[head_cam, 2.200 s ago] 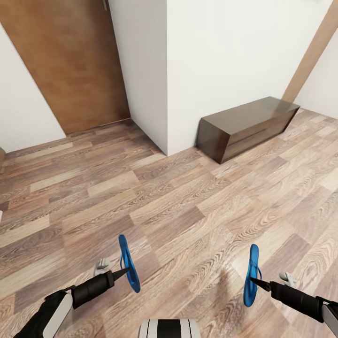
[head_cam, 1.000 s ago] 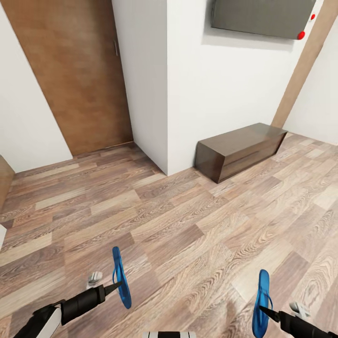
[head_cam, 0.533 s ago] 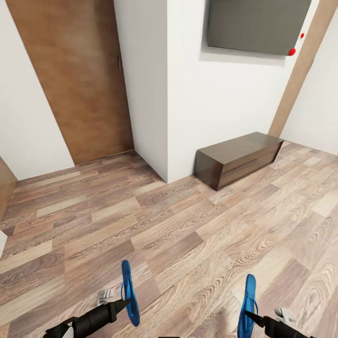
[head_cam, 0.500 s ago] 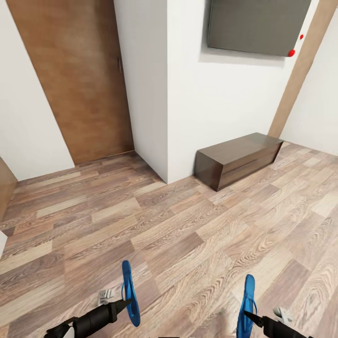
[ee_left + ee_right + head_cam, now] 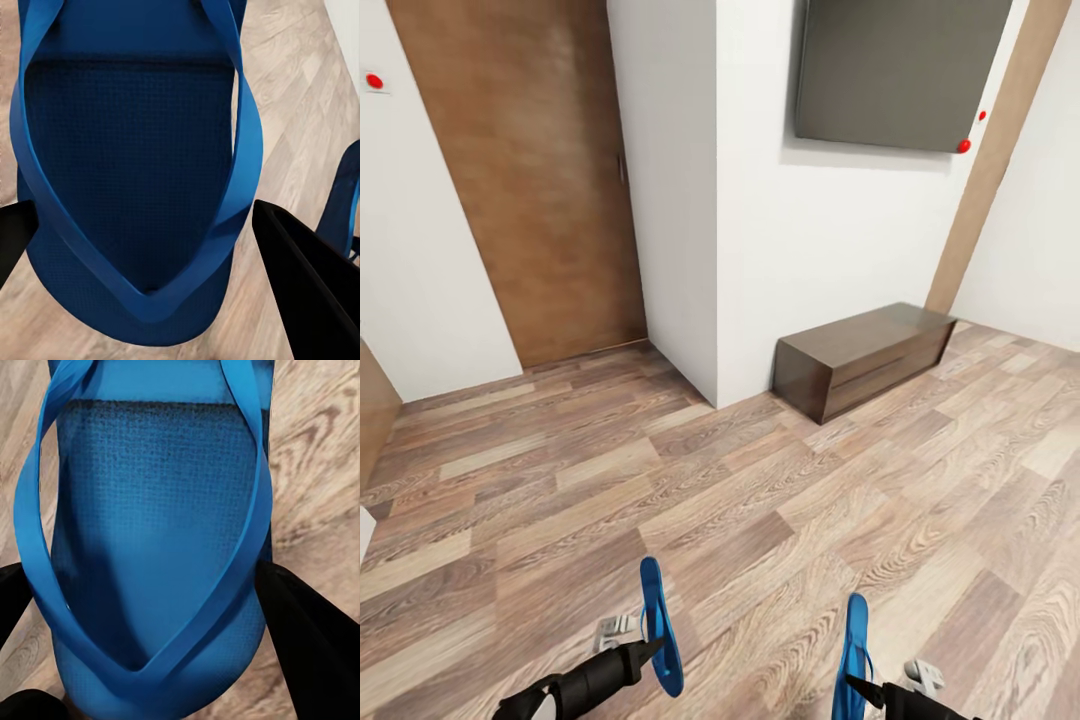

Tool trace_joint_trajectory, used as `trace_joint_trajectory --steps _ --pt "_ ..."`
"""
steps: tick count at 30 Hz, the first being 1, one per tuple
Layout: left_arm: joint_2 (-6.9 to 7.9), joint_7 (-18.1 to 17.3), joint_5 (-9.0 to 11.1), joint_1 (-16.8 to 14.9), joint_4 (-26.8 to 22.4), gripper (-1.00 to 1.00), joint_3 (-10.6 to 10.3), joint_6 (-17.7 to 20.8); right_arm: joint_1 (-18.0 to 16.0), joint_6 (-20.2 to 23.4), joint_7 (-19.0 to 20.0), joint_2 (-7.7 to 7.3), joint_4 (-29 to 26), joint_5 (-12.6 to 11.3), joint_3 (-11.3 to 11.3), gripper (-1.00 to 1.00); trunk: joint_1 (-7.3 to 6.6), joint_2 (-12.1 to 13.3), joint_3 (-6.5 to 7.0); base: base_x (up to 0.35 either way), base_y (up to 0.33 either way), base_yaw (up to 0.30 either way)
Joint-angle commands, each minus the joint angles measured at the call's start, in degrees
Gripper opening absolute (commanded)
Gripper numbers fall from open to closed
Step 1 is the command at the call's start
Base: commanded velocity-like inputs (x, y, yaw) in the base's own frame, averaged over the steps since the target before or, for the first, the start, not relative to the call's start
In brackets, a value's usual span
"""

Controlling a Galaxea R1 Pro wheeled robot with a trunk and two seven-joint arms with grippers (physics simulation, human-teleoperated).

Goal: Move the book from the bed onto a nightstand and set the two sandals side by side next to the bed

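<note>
Two bright blue sandals hang on edge above the wood-plank floor at the bottom of the head view. My left gripper [image 5: 650, 651] is shut on the left sandal [image 5: 659, 626], and my right gripper [image 5: 857, 686] is shut on the right sandal [image 5: 852, 657]. Up close, the left wrist view has the left sandal's sole and straps [image 5: 135, 150] between the black fingers [image 5: 307, 285]. In the right wrist view the right sandal [image 5: 150, 532] sits the same way between the black fingers [image 5: 311, 637]. The bed, book and nightstand are out of view.
A long low dark brown bench [image 5: 865, 355] stands against the white wall at right. A projecting white wall corner [image 5: 715, 200] sits ahead, a wooden door [image 5: 530, 180] to its left, a dark panel [image 5: 900, 70] on the wall above the bench. Open plank floor [image 5: 710, 480] lies ahead.
The head camera has tilted up, so more wall, the dark panel and the door top show and both arms sit lower in the picture. Each gripper still holds its sandal.
</note>
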Motion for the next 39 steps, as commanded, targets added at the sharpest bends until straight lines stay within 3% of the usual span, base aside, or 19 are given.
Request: trace_joint_trajectory --steps 1,16,33,39 --pt "0.08 0.1 0.6 0.0 0.1 -1.00 -0.3 0.4 0.0 0.5 0.2 0.02 0.1 -0.1 -0.3 -1.00 -0.04 0.0 0.18 0.000 0.000 0.000" --pt "-0.04 0.6 0.6 0.1 2.1 -1.00 -0.3 -1.0 0.0 0.5 0.1 0.03 0.3 -0.1 -0.3 -1.00 -2.94 5.2 2.96 0.000 0.000 0.000" --pt "0.05 0.5 0.7 0.1 2.1 -1.00 -0.2 -1.0 0.0 0.5 0.1 0.11 0.3 -0.1 -0.3 -1.00 -2.94 5.2 2.96 0.000 0.000 -0.001" --pt "0.05 0.5 0.7 0.1 2.1 -1.00 -0.2 -1.0 0.0 0.5 0.1 0.12 0.3 -0.1 -0.4 -1.00 -2.94 5.2 2.96 0.000 0.000 -0.190"
